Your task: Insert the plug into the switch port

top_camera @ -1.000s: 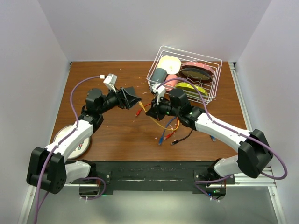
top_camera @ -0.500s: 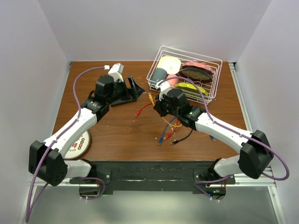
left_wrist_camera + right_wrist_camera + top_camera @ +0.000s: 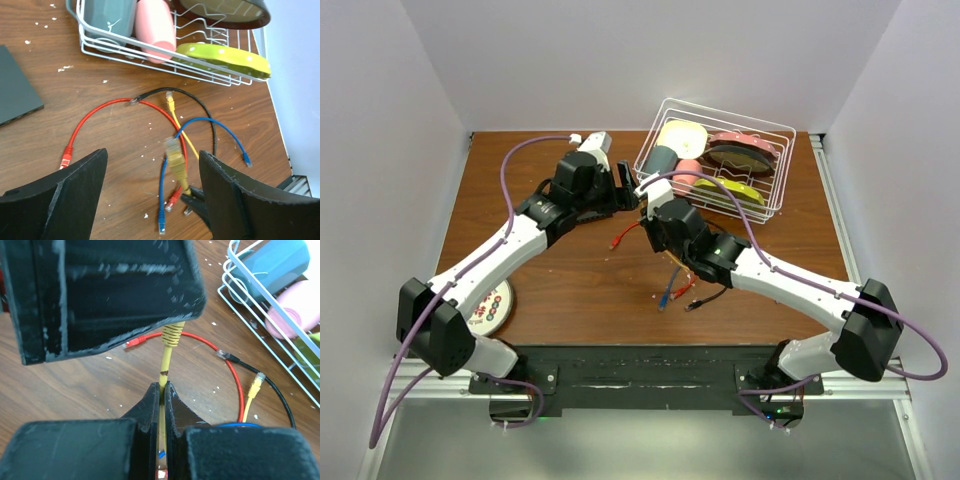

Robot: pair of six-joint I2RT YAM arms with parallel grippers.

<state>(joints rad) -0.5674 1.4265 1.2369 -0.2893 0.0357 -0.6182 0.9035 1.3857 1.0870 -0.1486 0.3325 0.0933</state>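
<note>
Right claw (image 3: 162, 386) is pressed together on the yellow cable (image 3: 163, 362), pinching it just behind the yellow plug (image 3: 172, 333). The plug is up off the counter (image 3: 100, 80), on the near side of the white wire dish basket (image 3: 130, 50). Left claw (image 3: 152, 152) is spread wide with nothing in it, and the plug sits in the gap between its fingers (image 3: 75, 185). The switch (image 3: 15, 90) lies flat on the counter, well off to the left of the basket's near corner and apart from the plug. A red cable (image 3: 100, 107), black cable (image 3: 200, 102) and blue cable (image 3: 215, 120) are looped loose on the wood just in front of the basket. Can't tell from the top view where the switch's ports face.
</note>
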